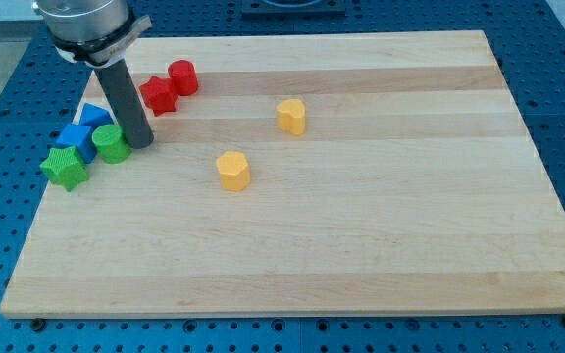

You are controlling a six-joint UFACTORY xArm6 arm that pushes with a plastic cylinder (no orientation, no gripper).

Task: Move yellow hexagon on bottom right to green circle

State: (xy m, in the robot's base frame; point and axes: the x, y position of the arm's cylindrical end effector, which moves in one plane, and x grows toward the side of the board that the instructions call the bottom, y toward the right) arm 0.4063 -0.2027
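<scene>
A yellow hexagon block (232,170) stands near the middle of the wooden board, left of centre. A second yellow block (290,116) stands up and to the right of it. The green circle block (111,143) is at the view's left. My tip (141,143) rests right next to the green circle, on its right side, far to the left of the yellow hexagon.
A green star block (65,167) lies down-left of the green circle. Two blue blocks (78,137) sit beside and above it. A red star (158,94) and a red cylinder (182,76) lie above my tip. The board (381,245) is edged by a blue perforated table.
</scene>
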